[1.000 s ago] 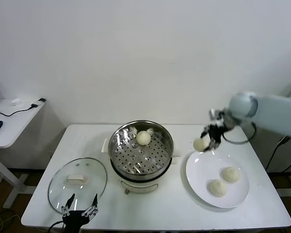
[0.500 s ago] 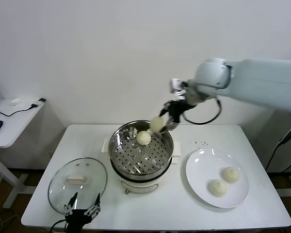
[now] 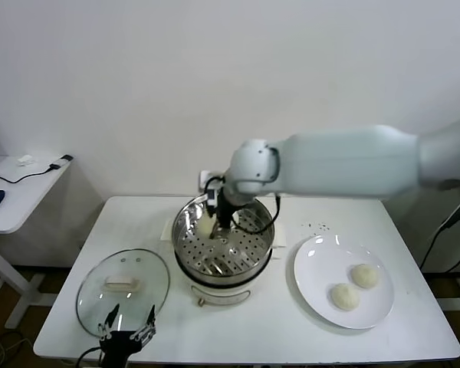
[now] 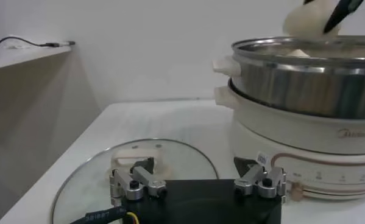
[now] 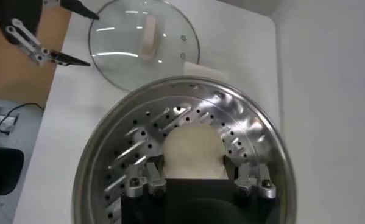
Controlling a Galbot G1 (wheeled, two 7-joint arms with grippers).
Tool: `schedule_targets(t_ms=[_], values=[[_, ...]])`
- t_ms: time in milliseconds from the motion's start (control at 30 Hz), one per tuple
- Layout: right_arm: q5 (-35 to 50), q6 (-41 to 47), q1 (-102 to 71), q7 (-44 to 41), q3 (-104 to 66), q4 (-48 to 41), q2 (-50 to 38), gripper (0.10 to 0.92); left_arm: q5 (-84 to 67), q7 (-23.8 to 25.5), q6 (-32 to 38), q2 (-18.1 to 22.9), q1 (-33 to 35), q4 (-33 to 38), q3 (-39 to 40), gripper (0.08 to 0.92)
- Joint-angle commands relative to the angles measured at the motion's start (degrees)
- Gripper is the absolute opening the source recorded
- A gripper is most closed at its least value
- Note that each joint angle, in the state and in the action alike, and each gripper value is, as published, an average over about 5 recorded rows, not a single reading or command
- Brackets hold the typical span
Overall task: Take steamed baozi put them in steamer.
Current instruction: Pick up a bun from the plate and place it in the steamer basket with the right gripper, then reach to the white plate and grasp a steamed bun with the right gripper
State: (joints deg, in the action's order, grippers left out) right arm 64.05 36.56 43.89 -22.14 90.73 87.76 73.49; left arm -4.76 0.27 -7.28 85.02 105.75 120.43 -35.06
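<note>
Half a second ago the right gripper carried its steamed baozi above the far rim of the steamer; now it has swung across and down, holding the bun just over the perforated tray on the steamer's left side. Its fingers are clamped on either side of the bun, which shows in the right wrist view as a cream dome between them. The bun seen earlier inside the steamer is now hidden behind the arm. Two more buns lie on the white plate to the right of the steamer. To its left, a glass lid lies flat on the tabletop. The left gripper hangs over the near edge of that lid, fingers spread apart and holding nothing. On the steamer's white base the brand "Midea" can be read.
</note>
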Motion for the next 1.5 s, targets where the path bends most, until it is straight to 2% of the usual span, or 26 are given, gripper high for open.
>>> schedule_targets(t_ms=[33,433,700,800,967,1133,1300,1500], values=[[-1.6,2.6,-8.6,4.9,-1.3,-6.2,5.4,0.662,0.0,0.0,0.1,0.0,-0.1,-0.4,-0.1,0.823],[-2.5,1.6,-9.4,3.3,-2.4,-9.5,5.2,0.664,0.0,-0.1,0.3,0.2,-0.2,-0.8,0.0,0.823],[-2.4,-1.8,-4.2,-4.0,-4.0,-6.2,1.0,0.810,0.0,-0.1,0.3,0.2,-0.2,-0.7,-0.1,0.823],[-3.2,-5.3,0.7,-10.4,-2.2,-3.9,-3.2,0.821,0.0,-0.1,0.3,0.3,-0.1,-0.6,-0.1,0.823],[-8.8,-16.4,11.5,-25.9,3.1,-3.6,-12.9,0.823,0.0,-0.1,0.3,0.4,-0.1,-0.6,0.1,0.823],[-12.9,-22.0,20.3,-36.8,8.4,-2.6,-22.9,0.823,0.1,-0.1,0.2,0.3,-0.2,-0.6,0.3,0.823],[-17.1,-23.6,26.0,-38.5,19.0,4.2,-33.2,0.823,-0.1,-0.1,0.2,0.2,-0.3,-0.4,-0.1,0.823],[-25.7,-21.2,23.6,-32.6,28.6,9.3,-42.3,0.823,-0.5,-0.1,0.2,0.3,-0.4,-0.5,-0.8,0.823]])
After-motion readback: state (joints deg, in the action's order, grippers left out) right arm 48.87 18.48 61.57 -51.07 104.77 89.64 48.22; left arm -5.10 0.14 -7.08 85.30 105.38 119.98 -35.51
